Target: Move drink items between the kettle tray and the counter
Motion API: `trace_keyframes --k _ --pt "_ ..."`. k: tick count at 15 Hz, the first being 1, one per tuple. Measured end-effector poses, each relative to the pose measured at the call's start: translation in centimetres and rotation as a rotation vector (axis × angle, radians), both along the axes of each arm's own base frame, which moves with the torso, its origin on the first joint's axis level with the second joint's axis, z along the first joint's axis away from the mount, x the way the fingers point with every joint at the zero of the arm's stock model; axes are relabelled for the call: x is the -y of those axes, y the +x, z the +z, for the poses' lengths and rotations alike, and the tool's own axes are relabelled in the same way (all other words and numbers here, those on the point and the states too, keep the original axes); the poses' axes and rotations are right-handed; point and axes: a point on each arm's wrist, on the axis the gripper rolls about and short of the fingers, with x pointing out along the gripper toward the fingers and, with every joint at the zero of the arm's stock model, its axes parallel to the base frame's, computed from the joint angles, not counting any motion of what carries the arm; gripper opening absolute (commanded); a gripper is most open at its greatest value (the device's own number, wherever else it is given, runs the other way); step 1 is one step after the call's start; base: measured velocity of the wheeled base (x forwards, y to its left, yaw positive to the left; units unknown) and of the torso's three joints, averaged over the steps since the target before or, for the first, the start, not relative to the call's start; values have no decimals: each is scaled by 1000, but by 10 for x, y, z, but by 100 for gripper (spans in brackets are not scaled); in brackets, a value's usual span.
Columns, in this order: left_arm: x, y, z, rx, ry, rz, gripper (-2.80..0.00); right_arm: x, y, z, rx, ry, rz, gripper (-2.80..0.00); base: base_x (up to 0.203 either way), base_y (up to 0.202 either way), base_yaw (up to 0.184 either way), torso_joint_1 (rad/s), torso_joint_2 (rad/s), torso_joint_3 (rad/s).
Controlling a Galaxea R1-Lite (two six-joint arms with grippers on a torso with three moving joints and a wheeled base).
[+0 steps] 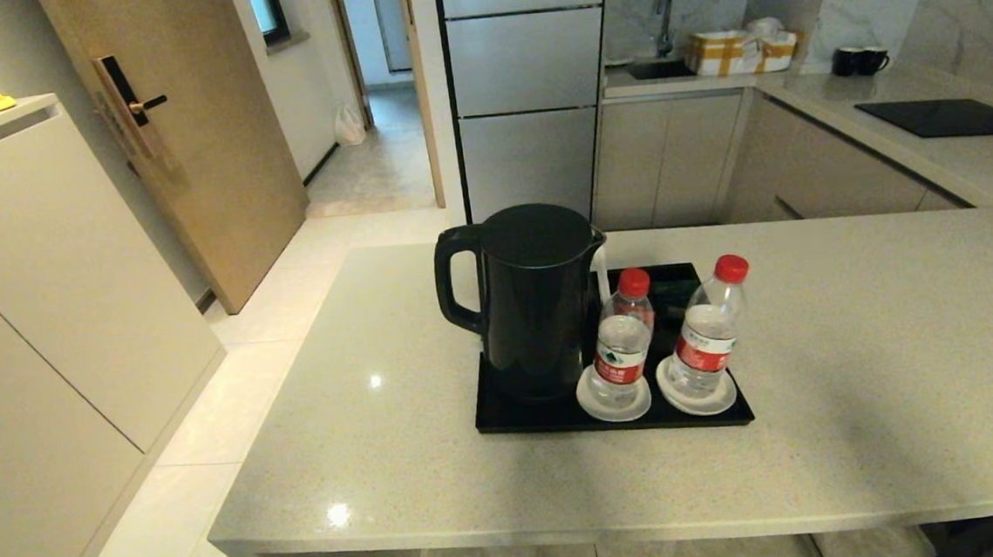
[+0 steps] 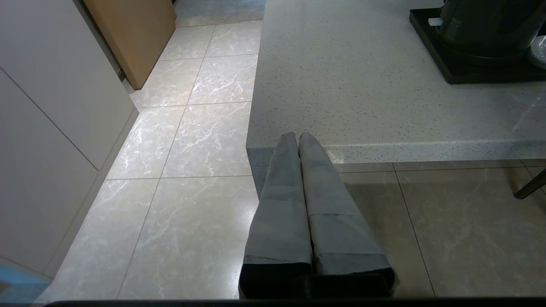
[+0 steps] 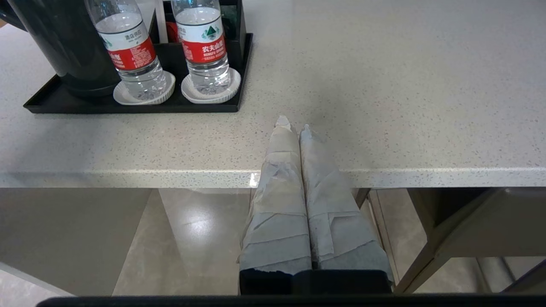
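Observation:
A black kettle [image 1: 535, 298] stands at the left of the black tray [image 1: 515, 421] on the beige counter [image 1: 860, 358]. Two clear water bottles with red caps stand on white saucers at the tray's front: one [image 1: 623, 339] beside the kettle, the other [image 1: 710, 329] to its right. The right wrist view shows both bottles [image 3: 132, 55] [image 3: 204, 47] upright on their saucers. My left gripper [image 2: 297, 135] is shut and empty, at the counter's near left corner. My right gripper [image 3: 294, 126] is shut and empty, over the counter's near edge, right of the tray. Neither gripper shows in the head view.
A farther counter with a black hob [image 1: 948, 117] and two dark mugs [image 1: 859, 60] runs behind at the right. Tall cabinets [image 1: 42, 284] and a wooden door [image 1: 181, 134] stand at the left, across a tiled floor [image 2: 179, 140]. A table leg [image 3: 460, 238] shows below the counter.

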Motion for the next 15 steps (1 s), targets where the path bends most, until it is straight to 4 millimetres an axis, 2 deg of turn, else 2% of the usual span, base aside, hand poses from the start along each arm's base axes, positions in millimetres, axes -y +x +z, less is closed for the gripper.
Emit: trace_keyframes --k 15 --pt "0 0 0 -1 0 0 -280 0 0 0 2 17 -5 -280 0 0 0 0 0 0"
